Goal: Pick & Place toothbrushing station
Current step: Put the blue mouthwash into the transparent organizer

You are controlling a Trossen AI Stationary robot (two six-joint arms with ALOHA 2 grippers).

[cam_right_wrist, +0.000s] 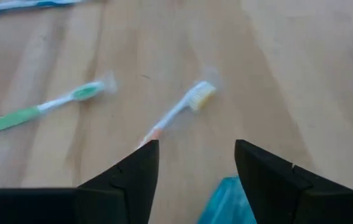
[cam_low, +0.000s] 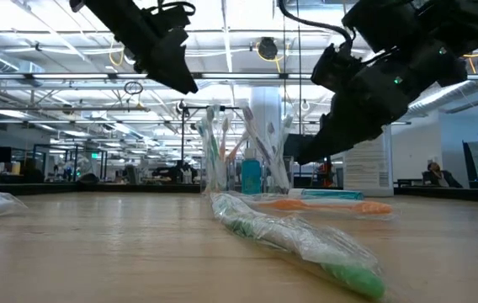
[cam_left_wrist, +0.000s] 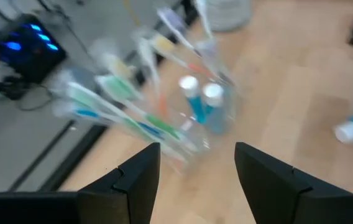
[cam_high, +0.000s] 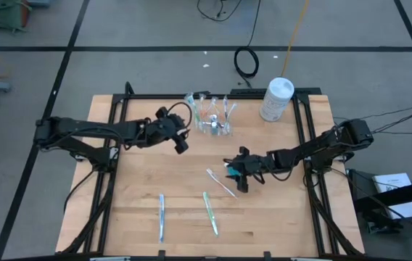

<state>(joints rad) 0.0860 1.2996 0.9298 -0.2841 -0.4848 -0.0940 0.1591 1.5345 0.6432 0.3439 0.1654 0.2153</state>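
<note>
The clear cup (cam_high: 210,118) stands upright near the table's far edge, with several toothbrushes and two blue white-capped tubes (cam_left_wrist: 199,102) standing in it. My left gripper (cam_high: 182,141) hangs open in the air just left of and nearer than the cup, holding nothing. My right gripper (cam_high: 239,176) is open low over the table's middle right, above a blue tube (cam_right_wrist: 229,202) that lies on the wood. A white-and-orange toothbrush (cam_right_wrist: 178,112), a green one (cam_high: 210,212) and a blue one (cam_high: 162,216) lie flat on the table.
A white round-lidded canister (cam_high: 277,98) stands at the far right corner. Bare wood lies between the cup and the loose toothbrushes and along the table's left side. The table's dark frame rails (cam_high: 302,123) run along both sides.
</note>
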